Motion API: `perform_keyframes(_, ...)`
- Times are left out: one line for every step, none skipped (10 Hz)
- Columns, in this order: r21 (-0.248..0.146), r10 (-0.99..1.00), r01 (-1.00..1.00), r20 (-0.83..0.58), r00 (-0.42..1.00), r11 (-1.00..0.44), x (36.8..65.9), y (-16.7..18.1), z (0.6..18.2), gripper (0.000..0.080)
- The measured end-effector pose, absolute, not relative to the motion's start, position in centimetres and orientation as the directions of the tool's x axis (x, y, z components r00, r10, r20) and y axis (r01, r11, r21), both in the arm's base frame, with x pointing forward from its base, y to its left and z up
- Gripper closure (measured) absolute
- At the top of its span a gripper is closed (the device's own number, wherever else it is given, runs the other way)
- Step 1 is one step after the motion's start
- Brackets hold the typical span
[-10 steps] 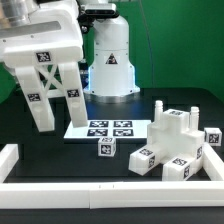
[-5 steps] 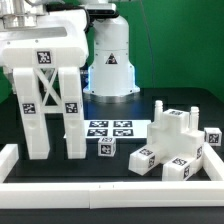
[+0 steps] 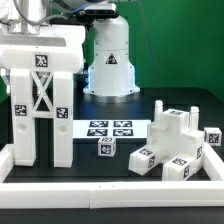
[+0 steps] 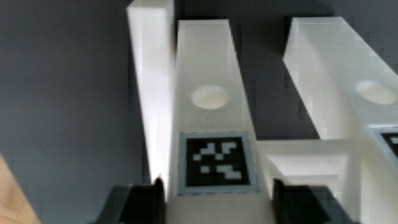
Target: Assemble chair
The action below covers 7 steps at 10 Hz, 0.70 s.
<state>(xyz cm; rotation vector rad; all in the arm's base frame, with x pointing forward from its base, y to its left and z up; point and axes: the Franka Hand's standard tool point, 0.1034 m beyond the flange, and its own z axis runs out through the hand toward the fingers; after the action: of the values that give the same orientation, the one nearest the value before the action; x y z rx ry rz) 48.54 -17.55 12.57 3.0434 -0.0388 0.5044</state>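
Pincer [image 4: 217, 203] clamped across one chair frame [image 3: 26, 120] leg. Rigid plastic, probably light and slick; best hold is mid-bar on flat faces.

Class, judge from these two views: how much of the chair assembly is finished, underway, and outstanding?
Done: two legs, a cross brace and a top panel already form one upright legged frame. In hand: the tool grips a tagged bar of that frame from both sides. Left: the small cube and the stepped block cluster sit apart on the table, unjoined to it.
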Motion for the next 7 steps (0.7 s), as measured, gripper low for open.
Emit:
perform_keyframes(0.048,-0.023,-0.041,0.323,0.946,-0.998,48.6,-17.5,12.5,0.0514)
perform_keyframes(0.035,-0.048,-0.063,0.323,0.945,-0.997,48.7,-16.9,12.5,0.0514)
perform_keyframes(0.030,-0.047,-0.060,0.322,0.945,-0.998,49.0,-16.0,12.4,0.0514)
perform_keyframes(0.035,-0.045,-0.060,0.326,0.944,-0.998,49.0,-16.0,12.5,0.0514)
perform_keyframes(0.068,-0.023,-0.048,0.333,0.943,-0.997,48.7,-17.2,12.4,0.0514)
perform_keyframes(0.078,-0.030,-0.060,0.337,0.941,-0.995,48.6,-17.7,12.4,0.0514)
perform_keyframes(0.074,-0.038,-0.067,0.338,0.940,-0.995,48.7,-17.5,12.4,0.0505)
